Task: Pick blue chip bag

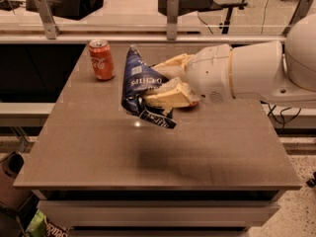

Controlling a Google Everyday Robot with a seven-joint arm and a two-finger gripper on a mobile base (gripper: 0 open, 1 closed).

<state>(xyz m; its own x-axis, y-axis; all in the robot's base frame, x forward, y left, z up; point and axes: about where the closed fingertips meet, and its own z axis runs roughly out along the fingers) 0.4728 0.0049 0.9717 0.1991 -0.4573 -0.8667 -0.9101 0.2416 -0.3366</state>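
Observation:
The blue chip bag (138,85) is a crinkled navy foil bag with white lettering. It hangs in the air above the middle of the brown table (148,157), its shadow on the tabletop below. My gripper (160,85) reaches in from the right on a thick white arm. Its cream fingers (168,97) are shut on the bag's right side, one finger above and one below.
A red soda can (101,59) stands upright at the table's back left, left of the bag. A rail with metal posts (171,14) runs behind the table. Bins and a green bag (37,223) sit on the floor at the lower left.

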